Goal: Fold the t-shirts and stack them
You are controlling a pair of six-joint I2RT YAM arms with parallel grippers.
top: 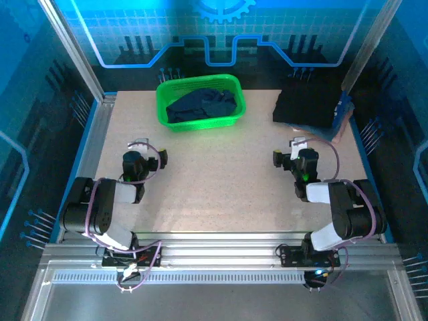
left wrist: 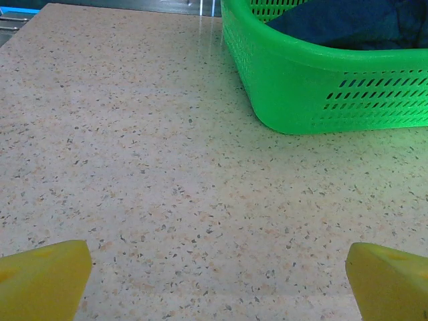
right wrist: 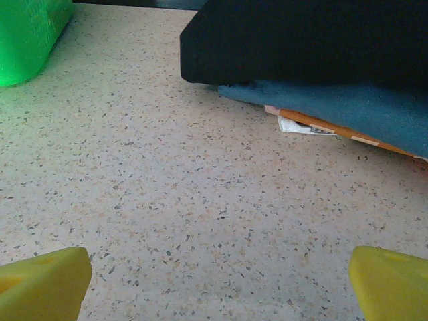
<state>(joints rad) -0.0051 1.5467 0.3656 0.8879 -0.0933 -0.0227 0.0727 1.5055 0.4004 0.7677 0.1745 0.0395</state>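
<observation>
Top view: a green basket [top: 200, 124] stands at the far middle of the table [top: 214, 194]. A crumpled navy t-shirt [top: 200, 105] lies inside it; its print cannot be made out. Well to the right of the basket sits a folded stack of t-shirts [top: 306, 107], black on top, its right edge blurred. The left gripper [top: 148, 155] and right gripper [top: 287, 151] hover nearer than the basket, jaws spread, holding nothing.

Left wrist view: yellow fingertips [left wrist: 40, 281] sit wide apart at the bottom corners. The basket is cut off at the upper right, with the navy shirt partly showing inside.

Right wrist view: the fingers are equally spread. Right of the basket's corner, the stack is cut off above; a blue layer [right wrist: 348, 107] lies under the black one. A white tag [right wrist: 301, 126] peeks out below, its writing unreadable.
</observation>
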